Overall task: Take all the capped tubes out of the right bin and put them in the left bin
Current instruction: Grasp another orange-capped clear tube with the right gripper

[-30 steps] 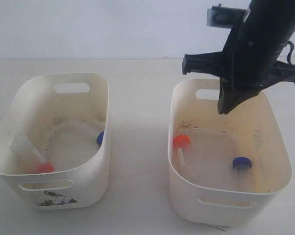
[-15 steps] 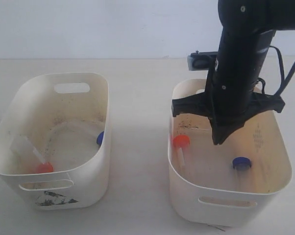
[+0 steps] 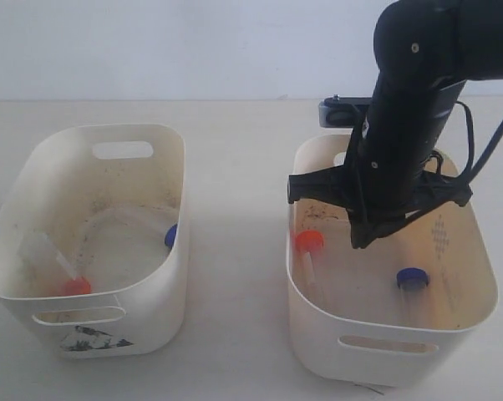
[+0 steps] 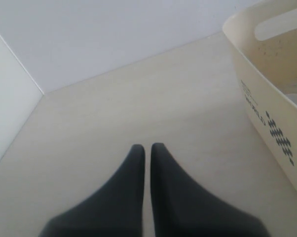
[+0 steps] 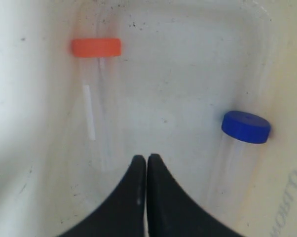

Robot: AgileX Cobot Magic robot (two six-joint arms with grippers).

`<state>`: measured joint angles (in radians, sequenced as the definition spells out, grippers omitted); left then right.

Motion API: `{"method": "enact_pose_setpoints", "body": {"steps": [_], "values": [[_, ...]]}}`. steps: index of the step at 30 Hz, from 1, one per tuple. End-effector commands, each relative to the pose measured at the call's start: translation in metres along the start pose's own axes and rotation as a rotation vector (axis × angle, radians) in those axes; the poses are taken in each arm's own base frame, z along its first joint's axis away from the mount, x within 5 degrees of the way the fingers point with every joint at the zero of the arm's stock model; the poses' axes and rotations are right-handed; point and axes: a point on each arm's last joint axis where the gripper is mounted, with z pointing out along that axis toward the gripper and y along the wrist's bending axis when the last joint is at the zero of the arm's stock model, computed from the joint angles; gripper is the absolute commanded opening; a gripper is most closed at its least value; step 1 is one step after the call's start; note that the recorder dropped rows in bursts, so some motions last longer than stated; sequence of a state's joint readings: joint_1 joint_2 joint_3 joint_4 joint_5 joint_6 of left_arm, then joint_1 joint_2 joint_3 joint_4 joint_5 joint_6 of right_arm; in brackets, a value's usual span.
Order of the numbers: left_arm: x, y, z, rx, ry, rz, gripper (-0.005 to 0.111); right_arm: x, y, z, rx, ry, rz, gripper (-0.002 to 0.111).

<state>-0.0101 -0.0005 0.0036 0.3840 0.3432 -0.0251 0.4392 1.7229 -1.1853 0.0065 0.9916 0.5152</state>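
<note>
The right bin (image 3: 477, 313) holds an orange-capped tube (image 3: 308, 242) (image 5: 96, 48) by its left wall and a blue-capped tube (image 3: 412, 278) (image 5: 245, 126) toward its right. My right gripper (image 3: 358, 242) (image 5: 146, 158) hangs inside this bin between the two tubes, shut and holding nothing. The left bin (image 3: 93, 330), marked by a dark smudge on its front, contains an orange-capped tube (image 3: 71, 286) near its front and a blue cap (image 3: 171, 236) against its right wall. My left gripper (image 4: 147, 146) is shut over bare table, outside the exterior view.
A cream bin wall (image 4: 267, 94) with a dotted diamond print lies off to one side of the left gripper. The two bins stand side by side on a pale table (image 3: 235, 251) with a strip of tabletop between them. A white wall rises behind.
My right arm has come down from above the right bin's rear rim into the bin, its shut tip now low between the two tubes. The tubes have not moved.
</note>
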Motion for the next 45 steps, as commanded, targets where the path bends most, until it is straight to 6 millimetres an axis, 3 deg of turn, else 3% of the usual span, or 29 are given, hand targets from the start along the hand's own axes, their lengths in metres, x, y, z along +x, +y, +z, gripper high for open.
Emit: {"method": "enact_pose_setpoints", "body": {"steps": [1,10,30,37,45], "values": [[-0.001,0.000,0.000,-0.001,-0.005,-0.011,0.004,-0.002,-0.005,0.001,0.001,-0.004,0.038,-0.001],[-0.001,0.000,0.000,-0.001,-0.005,-0.011,0.004,-0.007,-0.010,0.003,-0.027,-0.028,0.077,-0.001],[-0.001,0.000,0.000,-0.001,-0.005,-0.011,0.004,0.005,-0.016,0.033,-0.042,-0.046,0.117,-0.001],[-0.001,0.000,0.000,-0.001,-0.005,-0.011,0.004,0.004,-0.016,0.053,-0.012,0.004,0.121,-0.001],[-0.001,0.000,0.000,-0.001,-0.005,-0.011,0.004,-0.001,-0.013,0.056,-0.044,-0.044,0.127,0.001]]}}
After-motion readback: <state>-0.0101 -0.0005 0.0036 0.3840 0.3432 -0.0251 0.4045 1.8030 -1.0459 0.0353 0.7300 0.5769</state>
